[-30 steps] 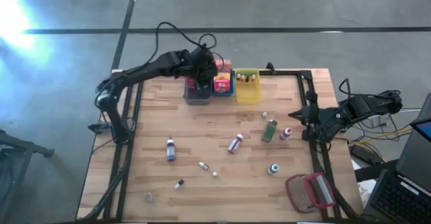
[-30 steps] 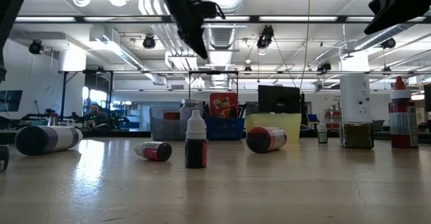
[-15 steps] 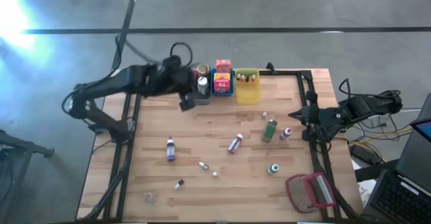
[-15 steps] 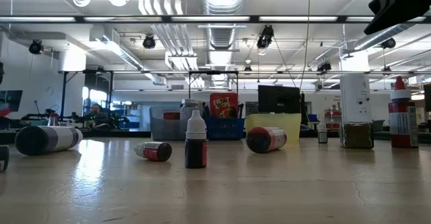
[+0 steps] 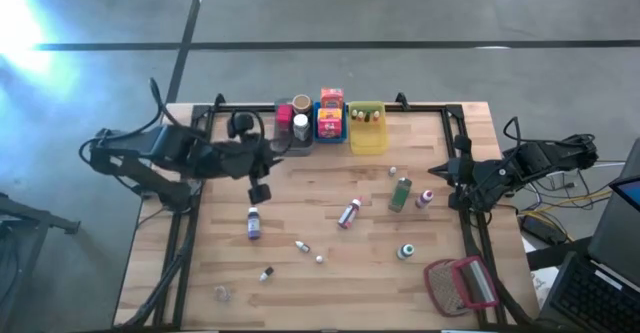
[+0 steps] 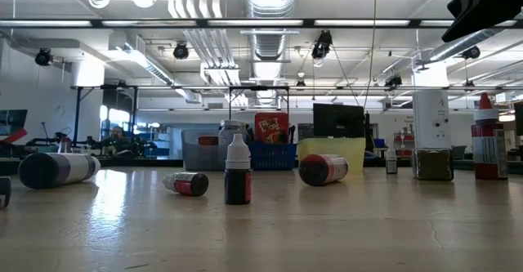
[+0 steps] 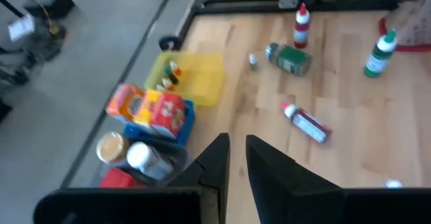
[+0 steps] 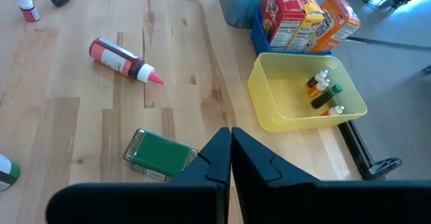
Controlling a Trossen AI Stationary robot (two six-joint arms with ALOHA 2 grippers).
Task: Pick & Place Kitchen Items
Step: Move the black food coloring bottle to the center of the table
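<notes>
Loose kitchen items lie on the wooden table: a purple bottle (image 5: 253,221), a red bottle (image 5: 349,213) on its side, a green bottle (image 5: 400,193) on its side, a green-capped bottle (image 5: 406,251) and several tiny bottles. At the far edge a grey bin (image 5: 292,133) holds jars, a blue bin (image 5: 330,125) holds orange boxes, and a yellow bin (image 5: 367,131) holds tiny bottles. My left gripper (image 5: 258,193) hangs above bare wood near the grey bin, its fingers (image 7: 219,163) almost together and holding nothing. My right gripper (image 5: 437,173) waits shut at the right edge.
A red-framed grey mesh object (image 5: 460,283) lies at the near right corner. A black rail frame (image 5: 455,133) runs round the table's edge. In the low view a white-capped dark bottle (image 6: 237,170) stands upright among items lying on their sides.
My left gripper has swung from above the grey bin toward the table's near and left edges and has risen out of the top of the low view. The items and bins have kept their places.
</notes>
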